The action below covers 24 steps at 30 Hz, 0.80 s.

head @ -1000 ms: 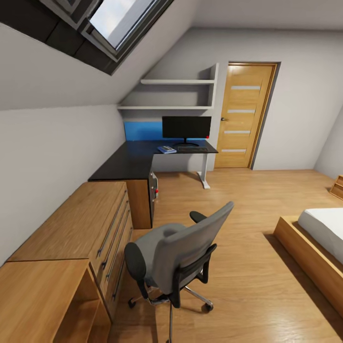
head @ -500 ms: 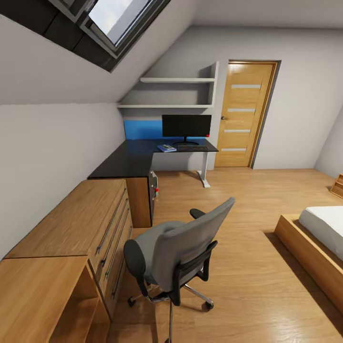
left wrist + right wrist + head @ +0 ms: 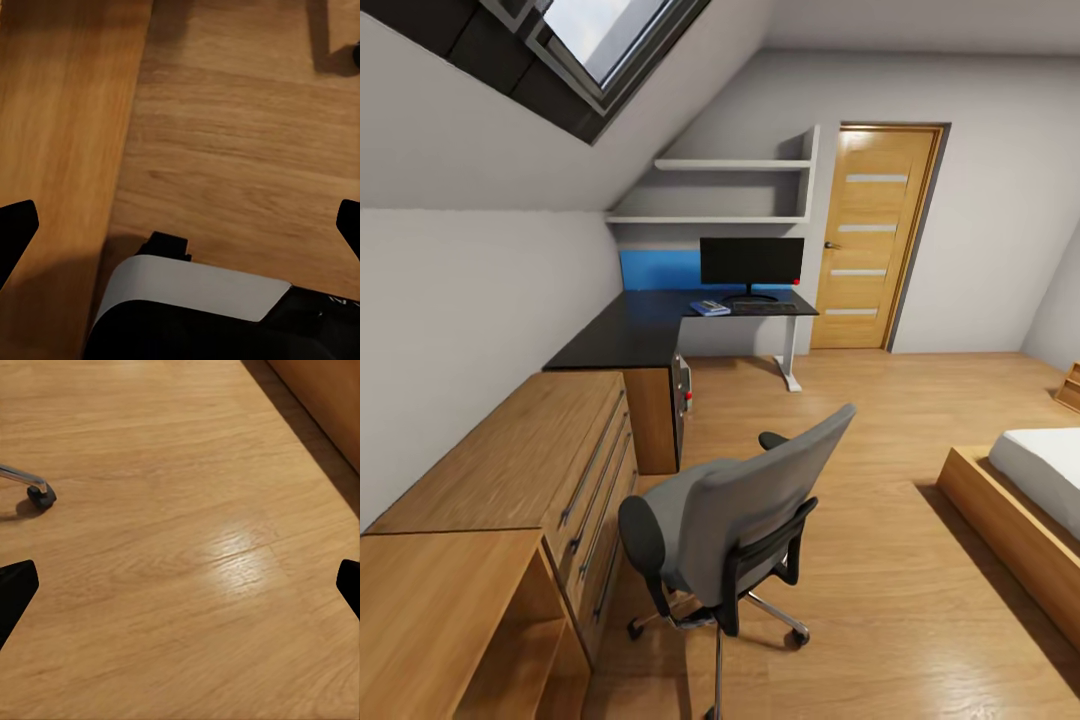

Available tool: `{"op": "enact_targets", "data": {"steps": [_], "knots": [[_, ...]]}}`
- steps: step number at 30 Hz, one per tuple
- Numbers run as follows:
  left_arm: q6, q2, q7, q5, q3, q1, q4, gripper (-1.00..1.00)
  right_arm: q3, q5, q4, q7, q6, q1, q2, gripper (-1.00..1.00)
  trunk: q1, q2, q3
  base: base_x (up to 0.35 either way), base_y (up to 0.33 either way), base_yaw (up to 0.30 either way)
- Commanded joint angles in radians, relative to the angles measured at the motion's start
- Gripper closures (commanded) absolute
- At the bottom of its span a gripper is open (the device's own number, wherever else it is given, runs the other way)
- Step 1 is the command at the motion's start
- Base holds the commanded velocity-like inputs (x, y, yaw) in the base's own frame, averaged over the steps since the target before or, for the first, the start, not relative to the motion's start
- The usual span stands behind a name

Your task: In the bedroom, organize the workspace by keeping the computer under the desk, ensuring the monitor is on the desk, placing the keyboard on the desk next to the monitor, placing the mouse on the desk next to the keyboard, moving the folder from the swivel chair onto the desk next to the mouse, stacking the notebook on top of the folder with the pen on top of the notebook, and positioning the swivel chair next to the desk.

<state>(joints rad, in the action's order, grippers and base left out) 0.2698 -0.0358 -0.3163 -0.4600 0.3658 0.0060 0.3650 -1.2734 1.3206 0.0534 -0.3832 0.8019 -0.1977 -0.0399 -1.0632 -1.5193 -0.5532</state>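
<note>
Currently, floor (image 3: 880,600): light wood planks running across the whole room.
Walls: a skylight (image 3: 600,30) is sitting in the sloped ceiling; a wooden door (image 3: 870,235) is standing closed at the far wall.
Desk (image 3: 625,335): black L-shaped top occupying the far left corner, two wall shelves (image 3: 730,190) hanging above it.
On desk: the monitor (image 3: 751,262) is standing upright, the keyboard (image 3: 764,309) lying just in front of it, the folder (image 3: 709,308) lying beside the keyboard (something dark on top, too small to tell).
Swivel chair (image 3: 735,525): standing mid-floor, well apart from the desk, blocking the near path.
Around: wooden drawer chest (image 3: 520,480) lining the left wall; bed (image 3: 1020,510) at right.
Left gripper (image 3: 180,229): fingers spread wide, holding nothing, over floor.
Right gripper (image 3: 180,589): spread wide too, empty, a chair caster (image 3: 40,496) nearby.
</note>
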Motion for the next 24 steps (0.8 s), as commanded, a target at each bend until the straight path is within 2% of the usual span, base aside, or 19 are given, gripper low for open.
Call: {"op": "enact_targets", "data": {"steps": [1, 24], "knots": [[0.003, 0.001, -0.007, -0.008, 0.009, 0.0, 0.002, -1.0, -0.009, 0.002, 0.003, -0.01, 0.0, 0.0, -0.001, -1.0, -0.004, -0.008, -0.004, 0.0, 0.0, 0.0], [0.003, 0.002, -0.007, -0.009, 0.009, 0.0, 0.002, -1.0, -0.007, 0.002, 0.003, -0.01, 0.0, 0.0, -0.002, -1.0, -0.092, -0.169, -0.076, 0.0, 0.0, 0.0]]}}
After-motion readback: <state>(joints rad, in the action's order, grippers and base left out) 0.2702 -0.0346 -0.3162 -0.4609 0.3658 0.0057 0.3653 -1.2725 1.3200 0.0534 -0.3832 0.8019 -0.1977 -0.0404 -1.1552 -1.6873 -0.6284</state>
